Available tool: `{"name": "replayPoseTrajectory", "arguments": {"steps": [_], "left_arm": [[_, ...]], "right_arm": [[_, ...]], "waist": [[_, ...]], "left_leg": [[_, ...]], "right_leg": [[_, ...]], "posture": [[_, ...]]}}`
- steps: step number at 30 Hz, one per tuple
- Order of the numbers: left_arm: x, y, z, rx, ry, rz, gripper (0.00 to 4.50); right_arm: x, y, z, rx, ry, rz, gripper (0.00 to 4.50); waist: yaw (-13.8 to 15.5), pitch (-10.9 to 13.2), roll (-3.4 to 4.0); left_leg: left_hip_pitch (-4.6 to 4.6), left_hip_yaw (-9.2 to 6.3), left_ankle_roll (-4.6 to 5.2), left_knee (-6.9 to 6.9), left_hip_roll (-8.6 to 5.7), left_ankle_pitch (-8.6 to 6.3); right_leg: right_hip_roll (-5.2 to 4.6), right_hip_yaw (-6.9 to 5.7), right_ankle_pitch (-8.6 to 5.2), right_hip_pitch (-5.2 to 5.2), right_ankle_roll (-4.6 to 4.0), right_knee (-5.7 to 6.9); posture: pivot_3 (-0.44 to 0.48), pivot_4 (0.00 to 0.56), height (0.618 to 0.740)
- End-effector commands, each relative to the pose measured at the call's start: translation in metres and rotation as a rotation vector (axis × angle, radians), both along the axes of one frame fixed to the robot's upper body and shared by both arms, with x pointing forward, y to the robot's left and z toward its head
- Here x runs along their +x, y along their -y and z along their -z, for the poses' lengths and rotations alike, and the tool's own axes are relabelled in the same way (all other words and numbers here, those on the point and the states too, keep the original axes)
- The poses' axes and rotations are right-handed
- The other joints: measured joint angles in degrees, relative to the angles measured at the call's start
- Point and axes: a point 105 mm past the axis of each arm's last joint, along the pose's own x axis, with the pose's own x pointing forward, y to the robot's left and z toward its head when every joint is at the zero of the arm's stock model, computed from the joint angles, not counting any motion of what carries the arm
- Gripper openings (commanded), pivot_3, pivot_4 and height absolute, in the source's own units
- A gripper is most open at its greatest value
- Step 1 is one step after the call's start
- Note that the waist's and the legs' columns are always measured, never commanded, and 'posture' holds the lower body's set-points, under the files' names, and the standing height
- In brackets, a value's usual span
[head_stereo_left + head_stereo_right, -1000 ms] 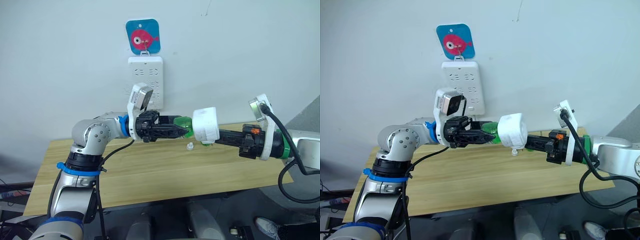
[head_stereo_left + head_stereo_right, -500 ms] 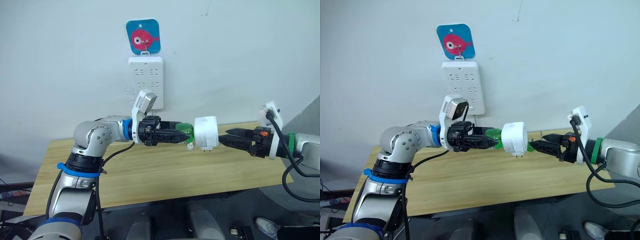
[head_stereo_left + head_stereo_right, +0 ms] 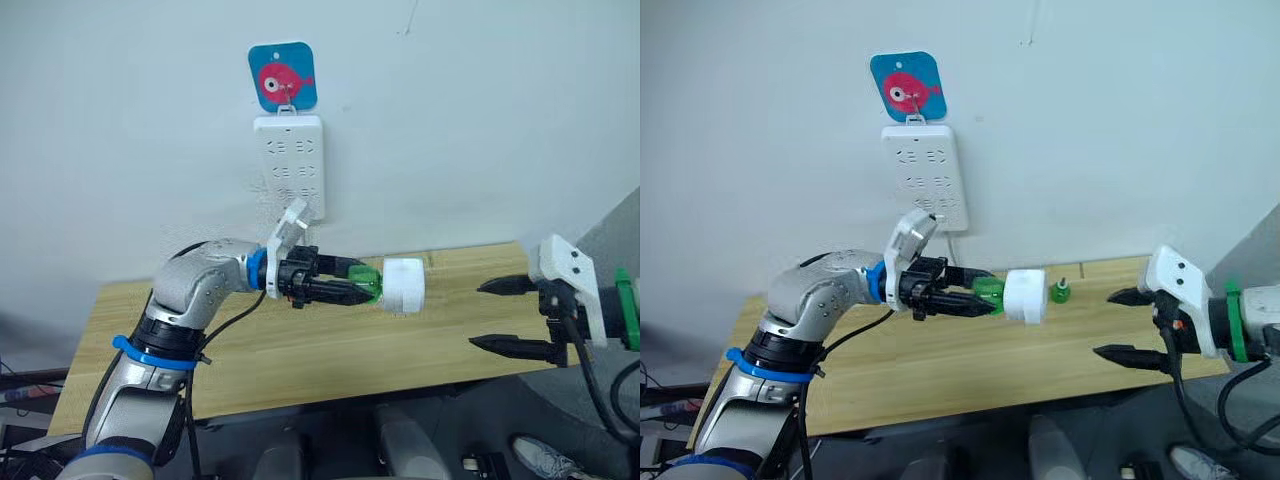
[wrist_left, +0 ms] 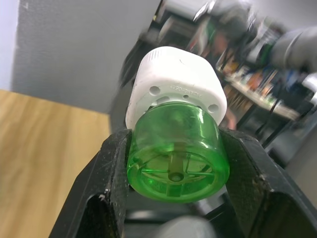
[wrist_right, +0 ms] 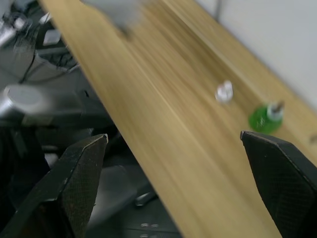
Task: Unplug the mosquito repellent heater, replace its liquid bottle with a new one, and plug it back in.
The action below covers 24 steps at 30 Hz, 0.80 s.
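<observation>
The mosquito repellent heater [image 3: 404, 286] was in the air above the wooden table [image 3: 300, 345], not touching it, with a green liquid bottle [image 4: 174, 156] fitted into its round opening. The left gripper [image 3: 352, 292] was pinching this green bottle from both sides, so the white heater stuck out past the fingertips toward the robot's right. In the left wrist view the two black fingers [image 4: 111, 173] pressed against the bottle's round green bottom. The right gripper [image 3: 502, 316] was well apart from the heater, on the right, with its two fingers spread wide and holding nothing. On the table near the wall stood a second green bottle [image 3: 1060, 292], and close to it a small white cap [image 5: 224, 91]. On the wall behind hung a white power strip [image 3: 290, 165], below a blue card with a pink fish [image 3: 283, 76].
</observation>
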Motion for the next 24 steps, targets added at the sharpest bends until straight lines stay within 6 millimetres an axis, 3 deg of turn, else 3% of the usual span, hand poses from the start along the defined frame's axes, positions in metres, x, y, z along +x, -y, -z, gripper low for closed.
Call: {"name": "replayPoseTrajectory", "arguments": {"steps": [1,5,12,24], "left_arm": [[0.0,0.002,0.001,0.001,0.156,0.019,2.34],[0.001,0.005,0.007,-0.003,0.206,0.022,2.34],[0.003,0.005,0.009,-0.016,0.224,0.01,2.34],[0.003,0.005,0.011,-0.023,0.224,0.01,2.34]], "right_arm": [[-0.004,-0.022,-0.027,0.047,0.13,-0.098,4.5],[-0.001,-0.039,-0.03,0.069,0.165,-0.115,4.5],[0.006,-0.056,-0.017,0.022,0.159,-0.136,4.5],[0.023,-0.071,0.0,-0.031,0.201,-0.098,4.5]], "waist": [[-0.04,0.0,0.0],[-0.06,0.01,-0.01],[-0.07,0.01,-0.01],[-0.07,0.0,-0.01]], "left_leg": [[0.09,0.0,0.0,0.0,0.0,0.0],[0.42,-0.03,0.05,-0.05,0.02,-0.04],[0.49,-0.05,0.11,-0.04,-0.01,-0.07],[0.49,-0.14,0.11,-0.04,-0.01,-0.07]], "right_leg": [[-0.01,0.0,0.0,0.1,0.0,-0.03],[-0.06,-0.01,0.0,0.42,0.0,-0.08],[-0.13,-0.02,-0.01,0.5,0.02,-0.12],[-0.18,-0.02,-0.01,0.5,0.01,-0.1]], "posture": [[-0.257,0.115,0.73],[-0.259,0.119,0.73],[-0.247,0.119,0.73],[-0.248,0.118,0.73]]}}
